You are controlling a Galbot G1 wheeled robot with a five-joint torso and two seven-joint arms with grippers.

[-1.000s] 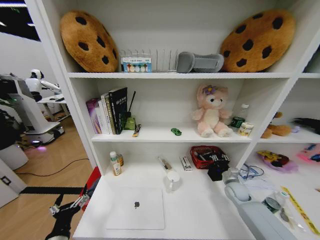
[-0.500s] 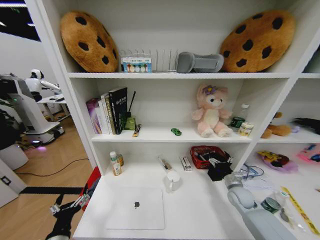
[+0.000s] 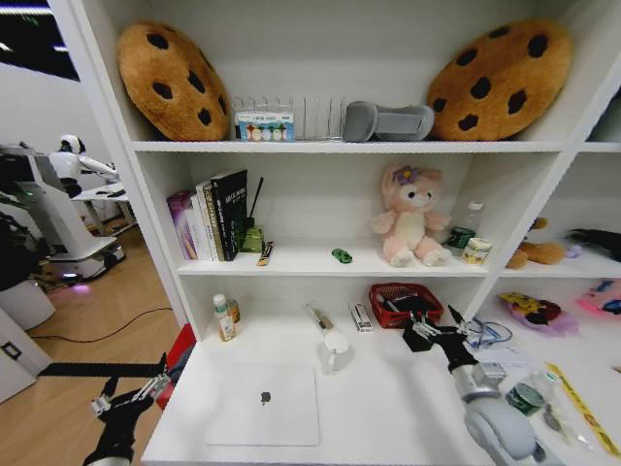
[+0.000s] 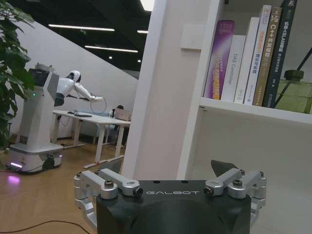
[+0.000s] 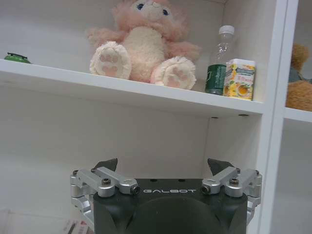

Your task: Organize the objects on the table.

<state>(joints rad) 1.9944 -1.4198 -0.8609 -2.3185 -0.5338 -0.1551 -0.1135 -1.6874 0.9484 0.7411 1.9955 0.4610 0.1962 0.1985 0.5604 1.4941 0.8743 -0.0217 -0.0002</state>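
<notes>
I've got the silver laptop [image 3: 262,404] lying closed on the white surface [image 3: 388,408], white mug [image 3: 335,347] just behind it. Right hand [image 3: 434,326] hovers near the red basket [image 3: 393,296], fingers spread, empty. Left hand [image 3: 124,392] hangs off the surface's left edge, open too.

Matt silver metal laptop [image 3: 263,405]; glossy white mug [image 3: 335,348]; smooth white table [image 3: 388,408]; fluffy plush toy [image 3: 410,215].
</notes>
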